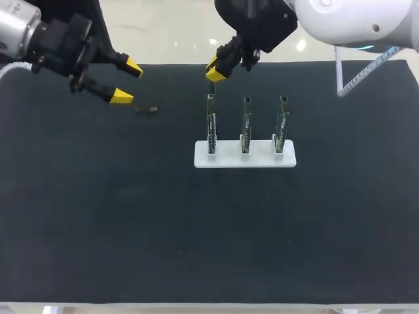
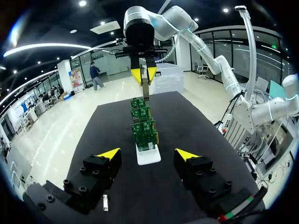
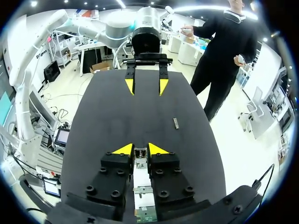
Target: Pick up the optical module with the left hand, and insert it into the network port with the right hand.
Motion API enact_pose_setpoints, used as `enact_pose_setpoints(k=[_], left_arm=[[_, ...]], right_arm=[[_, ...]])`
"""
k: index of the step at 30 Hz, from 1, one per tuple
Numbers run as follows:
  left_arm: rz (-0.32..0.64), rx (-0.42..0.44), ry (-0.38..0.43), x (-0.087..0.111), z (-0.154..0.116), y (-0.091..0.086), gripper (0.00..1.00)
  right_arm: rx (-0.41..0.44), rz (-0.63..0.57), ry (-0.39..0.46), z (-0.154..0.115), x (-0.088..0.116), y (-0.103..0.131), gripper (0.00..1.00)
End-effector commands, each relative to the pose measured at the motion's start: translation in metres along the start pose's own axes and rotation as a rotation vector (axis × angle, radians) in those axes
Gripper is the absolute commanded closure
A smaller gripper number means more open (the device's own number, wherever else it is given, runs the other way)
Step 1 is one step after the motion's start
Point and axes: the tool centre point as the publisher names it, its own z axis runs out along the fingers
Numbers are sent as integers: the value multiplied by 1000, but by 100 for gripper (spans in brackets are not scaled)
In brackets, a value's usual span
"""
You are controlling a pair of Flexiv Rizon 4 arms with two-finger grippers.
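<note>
Your white rack (image 1: pixel 222 159) holds three upright green circuit boards (image 1: pixel 245 124); the small metal optical module (image 1: pixel 145 110) lies on the black counter (image 1: pixel 196 229) beside your released left hand (image 1: pixel 127 83); right hand (image 1: pixel 216 69) grasps a slim grey bar (image 2: pixel 146 91)

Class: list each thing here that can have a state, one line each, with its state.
Left claw: open, empty.
Right claw: shut on the held module.
Held module: hanging upright from the right claw.
Loose module: lying flat on the mat, untouched.
Circuit boards: three, upright in the white rack.
</note>
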Motion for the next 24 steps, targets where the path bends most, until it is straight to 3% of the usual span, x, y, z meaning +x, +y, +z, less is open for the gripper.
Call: enact_pose_setpoints(k=[1, 17, 24], left_arm=[[0, 32, 2, 1, -1, 4, 0], [0, 32, 2, 1, -1, 4, 0], [0, 32, 2, 1, -1, 4, 0]], right_arm=[[-2, 2, 3, 0, -1, -1, 100], [-2, 2, 3, 0, -1, -1, 100], [-55, -67, -15, -13, 29, -11, 100]])
